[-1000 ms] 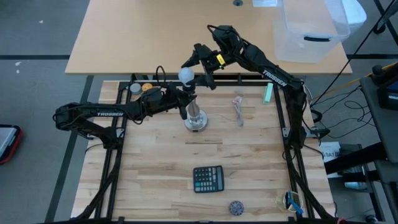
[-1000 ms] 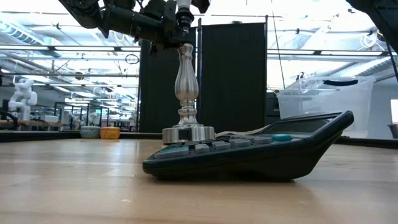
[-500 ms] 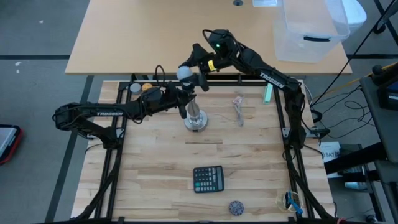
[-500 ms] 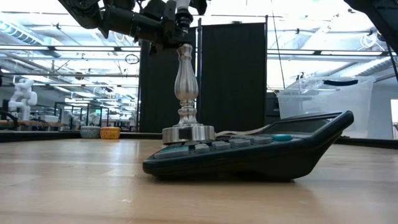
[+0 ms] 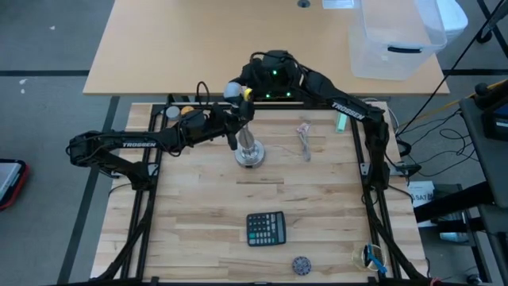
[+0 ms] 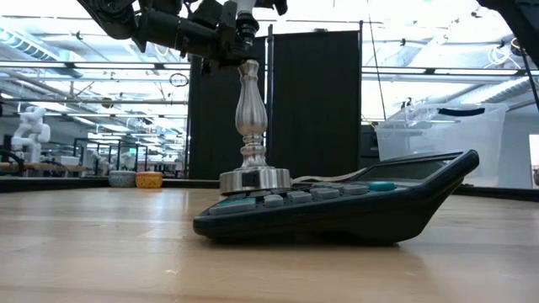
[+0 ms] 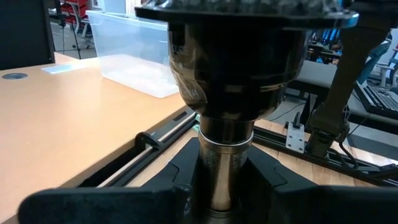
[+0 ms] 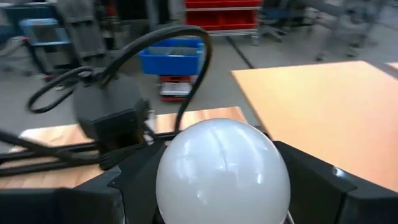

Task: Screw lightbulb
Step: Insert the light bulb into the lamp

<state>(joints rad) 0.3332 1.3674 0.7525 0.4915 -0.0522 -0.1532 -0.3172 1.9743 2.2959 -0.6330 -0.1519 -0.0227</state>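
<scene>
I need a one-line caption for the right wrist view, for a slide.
Right gripper closed around the frosted white lightbulb, with a wooden table behind.

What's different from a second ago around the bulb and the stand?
The right end effector has closed onto the lightbulb and its wrist has rolled round above the socket, so it looks like a turn has begun. The left end effector stays clamped on the silver stand just under the socket. Stand and calculator have not shifted.
</scene>
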